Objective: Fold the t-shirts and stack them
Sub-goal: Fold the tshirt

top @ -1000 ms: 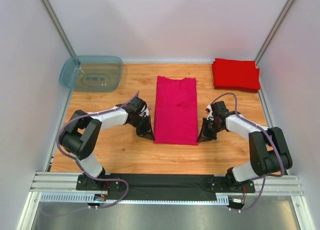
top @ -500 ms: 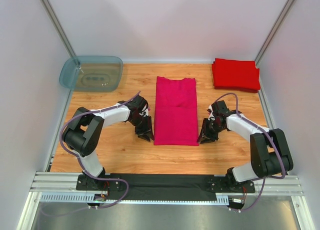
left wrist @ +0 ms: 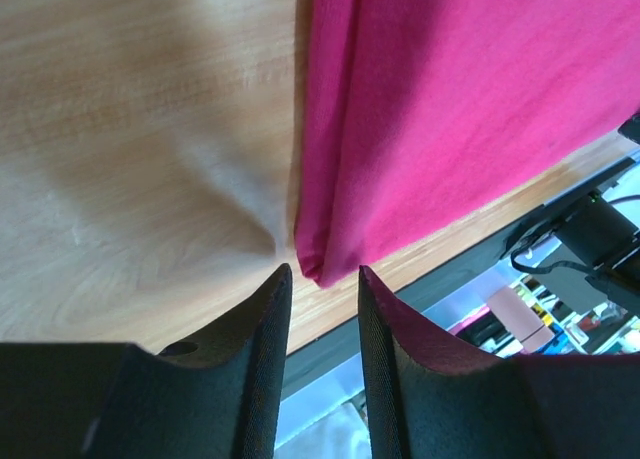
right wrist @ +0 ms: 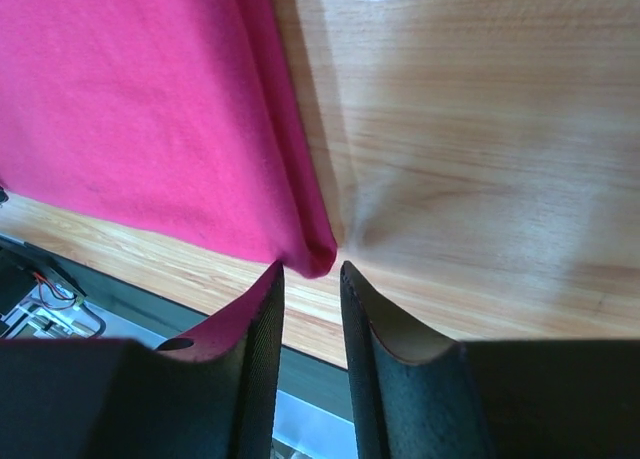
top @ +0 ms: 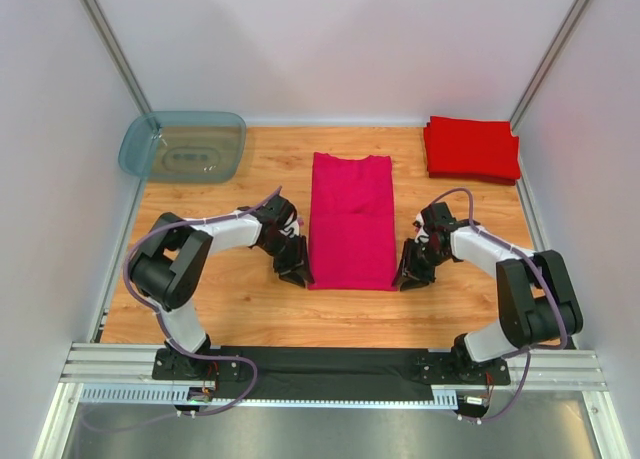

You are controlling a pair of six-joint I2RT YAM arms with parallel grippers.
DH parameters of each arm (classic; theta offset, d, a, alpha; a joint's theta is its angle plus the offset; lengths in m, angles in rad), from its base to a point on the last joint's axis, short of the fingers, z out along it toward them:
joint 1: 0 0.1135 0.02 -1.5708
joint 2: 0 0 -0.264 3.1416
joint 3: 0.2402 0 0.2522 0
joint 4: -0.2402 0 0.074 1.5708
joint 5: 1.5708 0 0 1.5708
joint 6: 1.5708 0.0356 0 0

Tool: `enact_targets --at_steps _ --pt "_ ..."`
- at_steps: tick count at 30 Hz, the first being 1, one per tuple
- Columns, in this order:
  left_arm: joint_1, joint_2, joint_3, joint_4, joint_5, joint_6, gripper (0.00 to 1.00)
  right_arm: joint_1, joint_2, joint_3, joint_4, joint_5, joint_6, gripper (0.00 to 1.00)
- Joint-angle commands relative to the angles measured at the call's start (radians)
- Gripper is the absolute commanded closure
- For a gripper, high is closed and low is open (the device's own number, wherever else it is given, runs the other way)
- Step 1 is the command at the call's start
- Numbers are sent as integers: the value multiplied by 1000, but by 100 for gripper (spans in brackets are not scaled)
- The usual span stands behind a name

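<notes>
Magenta shirt (top: 350,222): your left gripper (left wrist: 322,275) and right gripper (right wrist: 310,269) sit narrowly open at its near corners, gripping nothing. Close shallow and you may catch one layer; fold skews.

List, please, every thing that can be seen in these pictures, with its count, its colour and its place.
magenta-pink t-shirt: one, magenta-pink, flat in a long fold at the middle of the table
folded t-shirts: one stack, bright red, far right corner; how many are in it cannot be told
plastic tub: one, translucent blue-grey, far left corner
table: one, light wood, under everything
left arm and right arm: two, white and black, bolted at the near edge
left tool: one, black, open, at the near left corner of the magenta-pink t-shirt
right tool: one, black, open, at its near right corner
</notes>
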Motion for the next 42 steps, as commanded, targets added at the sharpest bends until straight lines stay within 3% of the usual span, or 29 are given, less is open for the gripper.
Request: enact_targets --at_steps 1,4,6,8,10,12,26,34,42 --pt "-6 34 1 43 24 -17 60 2 28 -10 44 -10 12 70" --pt "-6 60 8 46 18 -17 63 4 54 -10 58 4 12 74" --pt "-6 72 22 32 9 -15 71 4 61 -13 58 13 13 78" --pt "-6 78 30 14 -5 -9 85 4 60 -19 56 21 7 81" --pt "-6 75 42 -4 -11 -4 100 4 49 -22 55 24 1 93" --pt "-6 63 50 -20 -17 0 100 2 35 -22 41 30 -5 100" --pt "-69 -145 -9 -116 -49 -60 100 82 -268 -79 -116 85 136 100" --pt "-115 -335 -44 -242 -105 -138 100 235 -543 -88 -254 183 294 100" --pt "-118 -399 34 -323 -158 -147 100 254 -617 1 -332 252 299 100"
